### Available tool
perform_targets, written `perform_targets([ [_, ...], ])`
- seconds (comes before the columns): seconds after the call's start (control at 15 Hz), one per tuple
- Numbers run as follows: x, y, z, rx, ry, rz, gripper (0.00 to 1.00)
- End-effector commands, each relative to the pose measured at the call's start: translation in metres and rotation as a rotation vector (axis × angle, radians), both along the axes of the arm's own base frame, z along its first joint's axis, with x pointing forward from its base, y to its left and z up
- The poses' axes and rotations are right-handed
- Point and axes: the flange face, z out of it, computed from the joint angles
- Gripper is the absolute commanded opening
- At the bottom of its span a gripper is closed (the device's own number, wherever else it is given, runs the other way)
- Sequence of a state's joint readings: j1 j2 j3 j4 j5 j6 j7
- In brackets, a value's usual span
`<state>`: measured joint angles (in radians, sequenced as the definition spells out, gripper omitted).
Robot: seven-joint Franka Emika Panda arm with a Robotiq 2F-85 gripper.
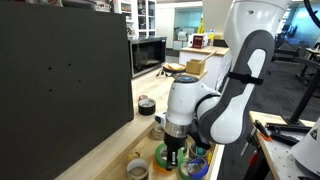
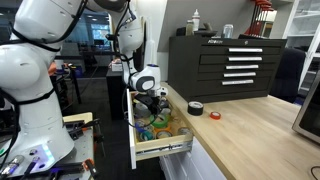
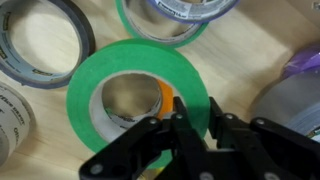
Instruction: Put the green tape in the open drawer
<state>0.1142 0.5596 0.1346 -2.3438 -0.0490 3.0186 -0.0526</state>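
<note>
- The green tape (image 3: 130,58) lies on top of an orange roll in the open drawer (image 2: 163,148), directly under the gripper (image 3: 197,108). Its near wall sits between the fingers.
- The gripper is nearly closed. One finger stands inside the ring's hole and the other just outside, so it appears to be pinching that wall. From the wrist view, I judge that it has not let go.
- Carrying the tape to the drawer looks done, since both exterior views show the gripper down inside the drawer rather than above the table (image 2: 250,130).
- What seems left is opening the jaws to release the roll and lifting clear without dragging it.
- Other rolls crowd the spot: a grey roll (image 3: 40,45) is ahead of the gripper and off to one side, near the green ring. A second green-edged roll (image 3: 165,25) is straight ahead, just beside it.
- Well away from the gripper, a black tape roll (image 2: 196,107) and an orange tape roll (image 2: 214,116) sit on the table, outside the drawer.
</note>
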Motion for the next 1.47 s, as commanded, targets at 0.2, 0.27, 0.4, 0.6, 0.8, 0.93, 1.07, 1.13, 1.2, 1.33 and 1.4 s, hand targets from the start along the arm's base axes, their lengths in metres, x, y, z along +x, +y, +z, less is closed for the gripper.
perform_targets([
  [0.2, 0.014, -0.011, -0.017, 0.008, -0.045, 0.06, 0.49],
  [0.27, 0.016, -0.011, -0.012, 0.012, -0.055, 0.071, 0.5],
  [0.4, 0.018, -0.007, 0.005, 0.02, -0.082, 0.086, 0.62],
  [0.6, 0.016, -0.002, 0.039, 0.024, -0.103, 0.094, 0.81],
  [0.8, 0.012, -0.006, 0.072, -0.016, -0.088, 0.078, 0.98],
  [0.93, 0.007, -0.016, 0.091, -0.06, -0.04, 0.061, 1.0],
  [1.07, 0.002, -0.027, 0.111, -0.1, 0.006, 0.058, 1.0],
  [1.13, 0.001, -0.031, 0.122, -0.111, 0.016, 0.06, 1.0],
  [1.2, 0.001, -0.035, 0.132, -0.123, 0.023, 0.056, 1.0],
  [1.33, 0.002, -0.041, 0.155, -0.135, 0.013, 0.053, 1.0],
  [1.4, 0.002, -0.043, 0.165, -0.137, 0.006, 0.049, 1.0],
])
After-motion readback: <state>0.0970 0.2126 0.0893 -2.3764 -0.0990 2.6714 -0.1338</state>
